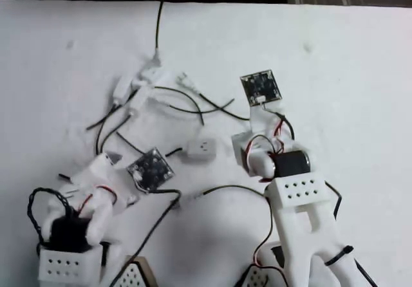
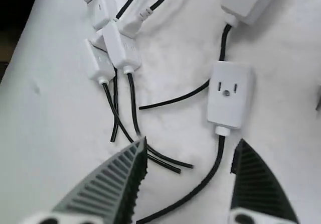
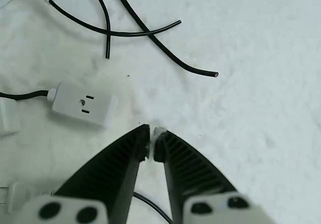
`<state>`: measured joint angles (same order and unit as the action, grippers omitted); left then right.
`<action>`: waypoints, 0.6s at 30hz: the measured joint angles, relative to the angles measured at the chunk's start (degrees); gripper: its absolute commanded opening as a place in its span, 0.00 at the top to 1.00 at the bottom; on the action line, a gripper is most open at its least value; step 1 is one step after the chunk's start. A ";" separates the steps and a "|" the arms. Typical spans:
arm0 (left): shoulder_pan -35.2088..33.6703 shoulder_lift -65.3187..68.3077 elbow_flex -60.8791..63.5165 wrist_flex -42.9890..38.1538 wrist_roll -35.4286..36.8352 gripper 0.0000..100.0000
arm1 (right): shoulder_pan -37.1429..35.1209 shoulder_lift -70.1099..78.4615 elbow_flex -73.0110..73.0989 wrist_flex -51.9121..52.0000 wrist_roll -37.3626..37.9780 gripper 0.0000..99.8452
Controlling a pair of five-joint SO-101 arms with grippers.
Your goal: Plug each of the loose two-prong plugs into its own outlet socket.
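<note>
The left pincer [image 2: 191, 147] is wide open at the lower left of the high view. The right pincer [image 3: 152, 133] is closed, right of the middle. A white socket [image 1: 201, 148] lies on the table [image 1: 360, 74] between them. Most of the white plugs [image 1: 138, 84] lie in a bunch at the upper left, well apart from both pincers.

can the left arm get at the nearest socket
Probably yes: the left gripper is open and the socket lies face up just ahead, with only its own cable between.
</note>
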<state>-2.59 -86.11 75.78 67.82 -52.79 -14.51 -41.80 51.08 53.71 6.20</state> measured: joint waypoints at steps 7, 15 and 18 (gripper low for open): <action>-3.08 -0.35 4.48 -8.09 1.23 0.78 | -2.20 0.00 1.41 -2.99 0.00 0.98; -3.34 -0.35 4.48 -8.79 5.19 0.78 | -2.46 0.00 1.85 -4.22 0.00 0.98; -3.34 -0.35 4.48 -8.79 5.63 0.78 | -2.64 0.00 1.85 -4.22 0.00 0.98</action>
<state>-5.93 -86.46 80.26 59.03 -47.16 -17.14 -41.80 52.92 49.49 6.20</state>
